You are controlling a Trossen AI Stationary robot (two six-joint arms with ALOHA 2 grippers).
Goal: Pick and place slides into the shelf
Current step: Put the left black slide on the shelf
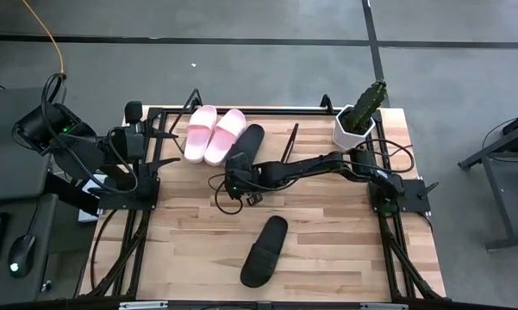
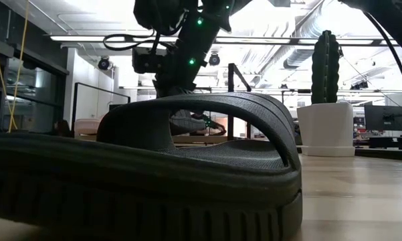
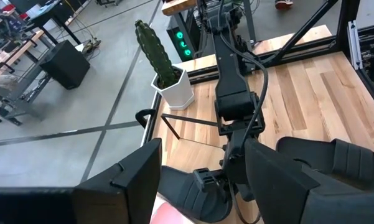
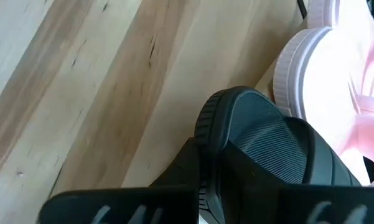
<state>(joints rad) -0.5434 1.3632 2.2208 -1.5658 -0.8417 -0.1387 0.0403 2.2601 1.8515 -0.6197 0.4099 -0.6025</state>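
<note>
Two pale pink slides [image 1: 214,135] lie side by side on the shelf [image 1: 290,142], a black wire frame at the table's far side. A black slide [image 1: 246,145] lies right beside them, and my right gripper [image 1: 234,175] is shut at its near end; the right wrist view shows its ribbed strap [image 4: 267,143] next to a pink slide [image 4: 336,81]. A second black slide [image 1: 265,251] rests sole down on the table near the front edge and fills the low view [image 2: 187,161]. My left gripper [image 1: 172,147] hangs open at the shelf's left, touching nothing. My right gripper is shut on the black slide at its strap end [image 4: 202,124], the end toward the table's near edge. The fingers come slanting down from the near right side. Their own bodies hide the exact place of contact. Whether the slide rests on the shelf I cannot tell.
A cactus in a white pot [image 1: 358,120] stands at the table's far right corner. Black frame rails run along the left and right table edges [image 1: 388,198]. Bare wood lies between the shelf and the near black slide.
</note>
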